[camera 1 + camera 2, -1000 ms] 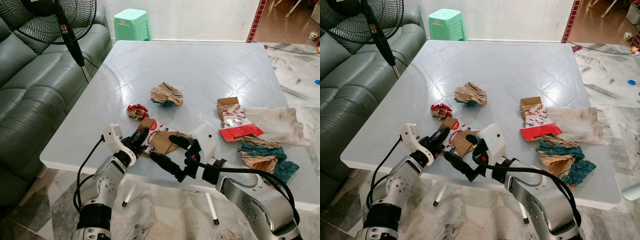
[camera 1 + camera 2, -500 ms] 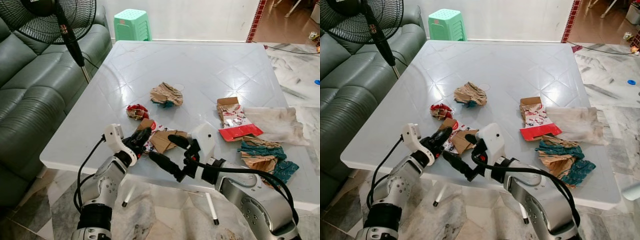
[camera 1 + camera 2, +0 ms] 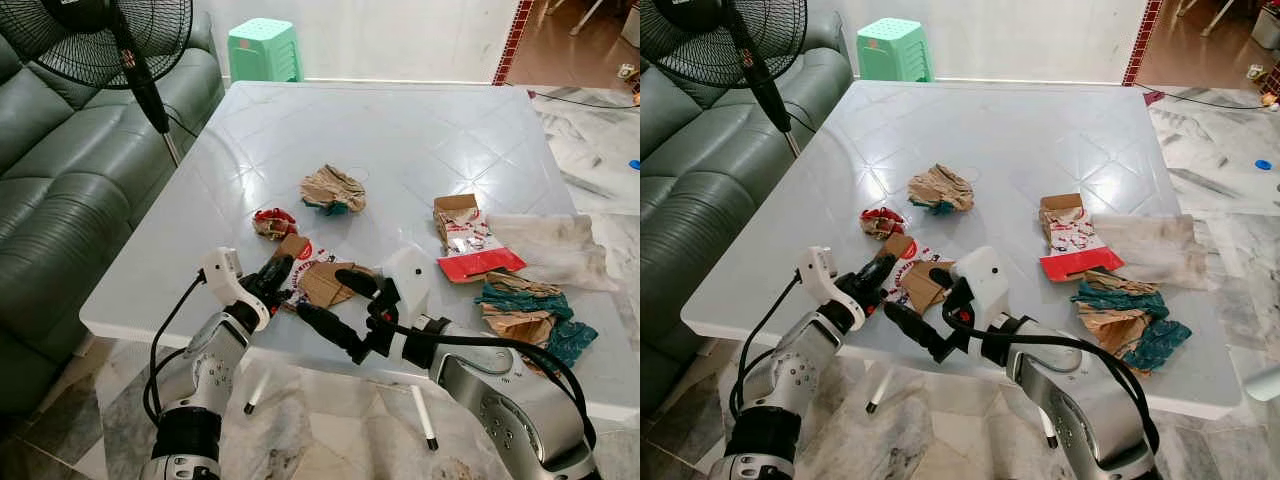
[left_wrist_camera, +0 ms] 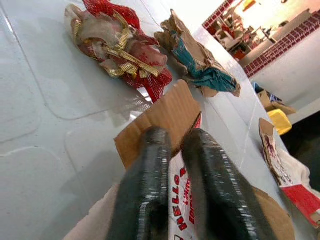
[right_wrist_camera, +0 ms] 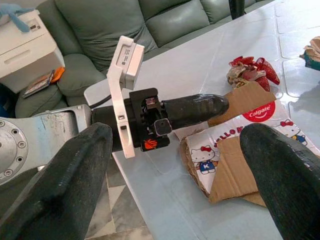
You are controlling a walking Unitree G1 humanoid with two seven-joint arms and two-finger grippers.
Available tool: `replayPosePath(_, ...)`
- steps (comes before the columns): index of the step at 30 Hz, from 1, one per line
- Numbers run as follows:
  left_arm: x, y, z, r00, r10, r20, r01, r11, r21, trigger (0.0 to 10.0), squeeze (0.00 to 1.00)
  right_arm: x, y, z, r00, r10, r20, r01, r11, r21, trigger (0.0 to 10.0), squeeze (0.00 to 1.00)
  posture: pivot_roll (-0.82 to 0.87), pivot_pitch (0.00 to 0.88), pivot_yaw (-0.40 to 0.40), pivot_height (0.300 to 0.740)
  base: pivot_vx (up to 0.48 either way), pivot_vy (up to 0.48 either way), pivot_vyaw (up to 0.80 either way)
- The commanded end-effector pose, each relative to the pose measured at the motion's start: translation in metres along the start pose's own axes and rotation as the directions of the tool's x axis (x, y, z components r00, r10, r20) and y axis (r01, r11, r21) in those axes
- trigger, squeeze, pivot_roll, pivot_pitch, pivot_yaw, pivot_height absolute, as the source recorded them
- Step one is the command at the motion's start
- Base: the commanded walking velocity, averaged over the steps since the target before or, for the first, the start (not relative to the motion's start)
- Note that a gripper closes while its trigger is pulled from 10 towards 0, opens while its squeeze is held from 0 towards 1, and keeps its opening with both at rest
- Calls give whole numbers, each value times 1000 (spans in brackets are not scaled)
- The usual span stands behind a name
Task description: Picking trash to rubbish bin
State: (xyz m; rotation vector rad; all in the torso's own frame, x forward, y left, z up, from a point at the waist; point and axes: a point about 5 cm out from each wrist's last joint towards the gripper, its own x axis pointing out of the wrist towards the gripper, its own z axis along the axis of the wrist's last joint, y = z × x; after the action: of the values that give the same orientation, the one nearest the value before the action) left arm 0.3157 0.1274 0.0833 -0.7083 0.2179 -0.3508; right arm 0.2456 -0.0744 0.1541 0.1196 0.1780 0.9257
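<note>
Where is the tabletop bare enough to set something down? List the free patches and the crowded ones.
Free: the far half of the white table, beyond the crumpled brown wrapper, and the strip toward the sofa, left of the red foil wrapper. Crowded: the near edge, where both pincers flank the flattened carton, and the right side around the red-and-white box.

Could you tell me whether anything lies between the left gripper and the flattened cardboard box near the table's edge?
Nothing visible does. The left gripper, fingers shut, already lies over the near end of the flattened cardboard box.
</note>
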Motion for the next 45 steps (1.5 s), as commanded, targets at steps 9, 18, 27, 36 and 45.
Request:
replayPosePath(9,0,1,4,999,6,32,-6,1000,-9,0,0,2,-4,1,1000,-26,7,26,1000,-7,10000,0,-76,53,28,740,0,0,0)
replayPosePath(18,1,0,5,999,2,40,-2,1000,-14,0,0,3,-5,1,999,-31,8,31,999,-7,10000,0,-78,53,29,740,0,0,0)
replayPosePath(27,1,-6,18,995,-10,100,13,1000,-23,0,0,4,-5,1,999,-35,9,35,999,-6,10000,0,-74,52,31,740,0,0,0)
replayPosePath(36,-5,-33,60,954,-70,293,35,992,121,0,0,5,-8,1,999,-50,15,50,999,-6,10000,0,-65,50,33,740,0,0,0)
replayPosePath(45,-15,-50,48,961,-156,228,38,891,452,10000,1000,7,-8,0,999,-48,17,48,999,-6,10000,0,-56,41,32,740,0,0,0)
